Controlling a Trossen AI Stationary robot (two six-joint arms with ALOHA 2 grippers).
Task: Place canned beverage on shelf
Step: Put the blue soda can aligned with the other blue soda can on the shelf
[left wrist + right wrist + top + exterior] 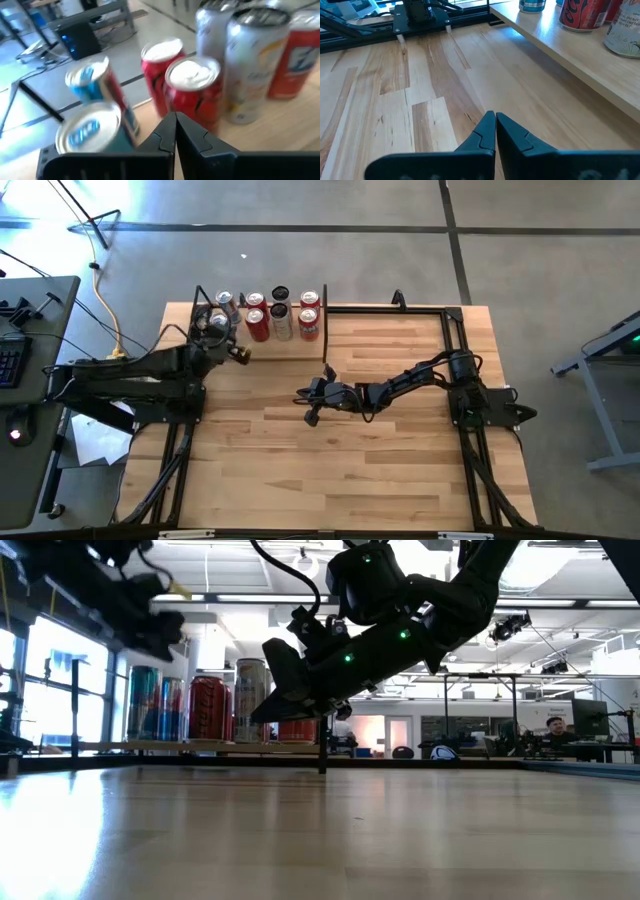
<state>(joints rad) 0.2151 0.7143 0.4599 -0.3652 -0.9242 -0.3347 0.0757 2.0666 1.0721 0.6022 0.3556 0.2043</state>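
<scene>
The shelf point(292, 340) is a pale-wood board with thin black uprights at the table's far left. Several cans stand upright on it: red ones point(196, 92), blue ones point(95, 82) and silver ones point(250, 60). In the low view the cans point(210, 708) show in a row on the board point(150, 746). My left gripper point(175, 131) hangs shut just in front of the cans and above the board's near left end point(240, 352), holding nothing. My right gripper point(495, 125) is shut and bare over the middle of the table point(300, 394), slanting down toward the shelf point(570, 65).
The black frame rails point(400, 308) run along the table's far and right edges. Bare planked tabletop point(330, 470) spreads in front of both arms. A desk with a keyboard point(10, 360) stands off the table's left side. People sit at desks in the room behind point(555, 730).
</scene>
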